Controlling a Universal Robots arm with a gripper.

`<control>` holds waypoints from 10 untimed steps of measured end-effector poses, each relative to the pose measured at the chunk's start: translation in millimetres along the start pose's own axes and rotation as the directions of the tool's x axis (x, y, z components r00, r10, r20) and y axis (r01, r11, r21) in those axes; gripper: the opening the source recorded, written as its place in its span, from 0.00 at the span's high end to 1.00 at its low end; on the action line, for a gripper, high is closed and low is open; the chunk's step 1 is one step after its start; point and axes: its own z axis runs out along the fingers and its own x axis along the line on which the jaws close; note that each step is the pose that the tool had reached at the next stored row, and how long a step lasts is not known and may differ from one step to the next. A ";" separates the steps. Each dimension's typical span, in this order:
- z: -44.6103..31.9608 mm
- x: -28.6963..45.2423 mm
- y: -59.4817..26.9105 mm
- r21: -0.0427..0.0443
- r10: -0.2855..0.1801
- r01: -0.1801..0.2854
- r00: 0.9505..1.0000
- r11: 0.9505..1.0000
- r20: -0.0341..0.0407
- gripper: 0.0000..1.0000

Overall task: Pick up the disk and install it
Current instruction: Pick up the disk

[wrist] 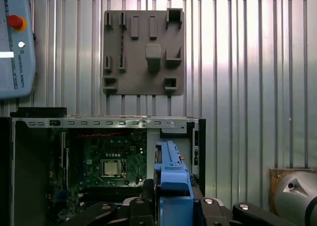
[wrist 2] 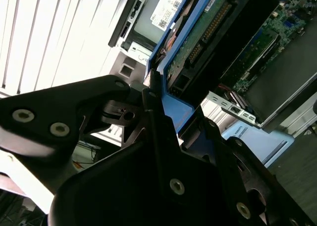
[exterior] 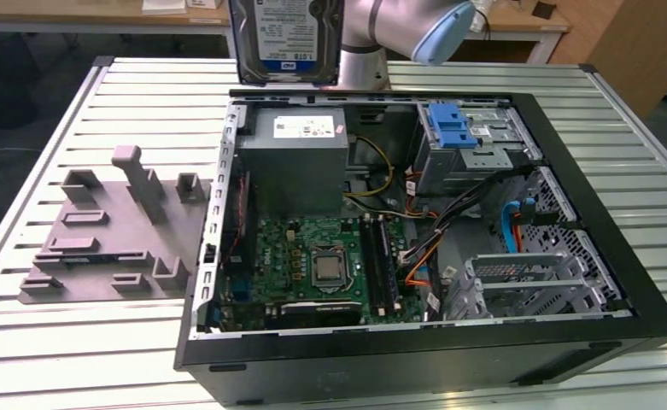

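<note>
The disk (exterior: pixel 284 38) clear above case rim (exterior: pixel 447 92)

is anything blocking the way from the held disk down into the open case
Nothing visible: the blue-framed silver hard drive hangs in the gripper above the open black computer case, with only air between.

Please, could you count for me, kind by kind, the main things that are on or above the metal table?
Disk, held up in the gripper: 1
Computer case, open: 1
Grey holder plate, beside the case: 1
Total: 3
</note>
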 end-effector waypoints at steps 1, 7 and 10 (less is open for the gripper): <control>0.0 1.0 0.0 0.000 0.000 0.000 1.000 1.000 0.000 0.64; 0.1 6.4 -0.5 0.000 0.000 0.000 1.000 1.000 -0.001 0.64; 0.2 8.4 -5.2 0.000 0.000 0.000 1.000 1.000 -0.001 0.64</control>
